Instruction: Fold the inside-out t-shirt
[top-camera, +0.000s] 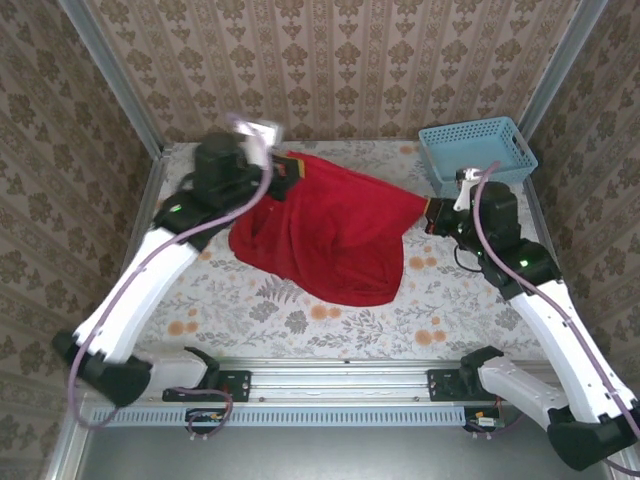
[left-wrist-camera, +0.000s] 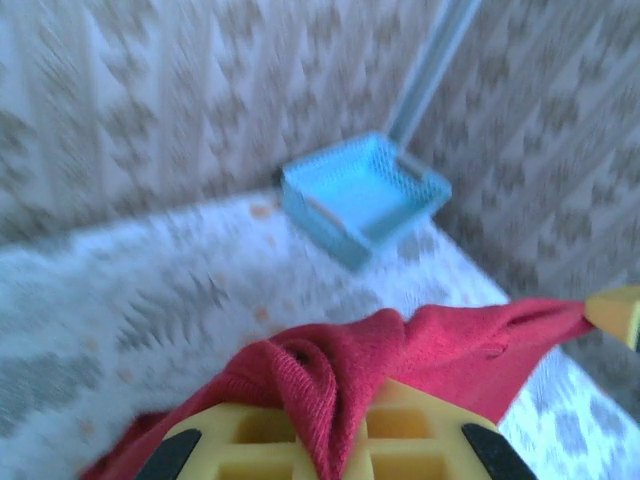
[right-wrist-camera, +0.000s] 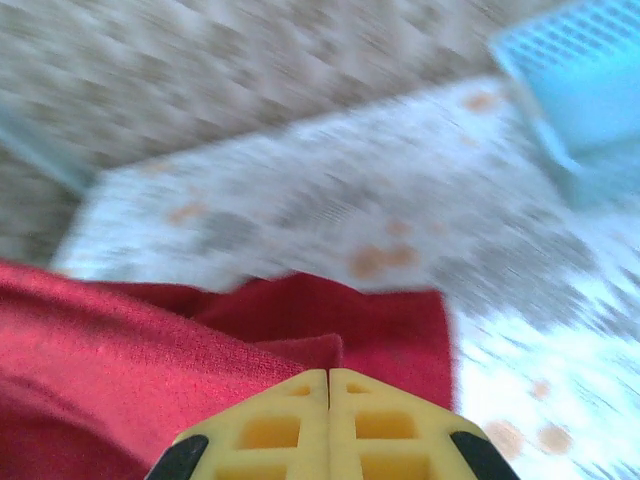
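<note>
The red t-shirt (top-camera: 330, 235) hangs stretched between both grippers above the middle of the table, its lower part sagging onto the floral cloth. My left gripper (top-camera: 283, 168) holds the shirt's far left corner. In the left wrist view a bunched fold of the t-shirt (left-wrist-camera: 440, 345) is pinched between the yellow jaws of the left gripper (left-wrist-camera: 335, 440). My right gripper (top-camera: 432, 215) has the shirt's right end, which is pulled to a point. In the right wrist view the right gripper (right-wrist-camera: 329, 378) is shut tip to tip at a fold of the t-shirt (right-wrist-camera: 120, 350).
A light-blue plastic basket (top-camera: 478, 150) stands at the far right corner, just behind the right gripper, and also appears as the basket (left-wrist-camera: 365, 195) and the basket (right-wrist-camera: 590, 80) in the wrist views. Patterned walls close in the table on three sides. The floral table cover (top-camera: 300, 315) lies bare at the front.
</note>
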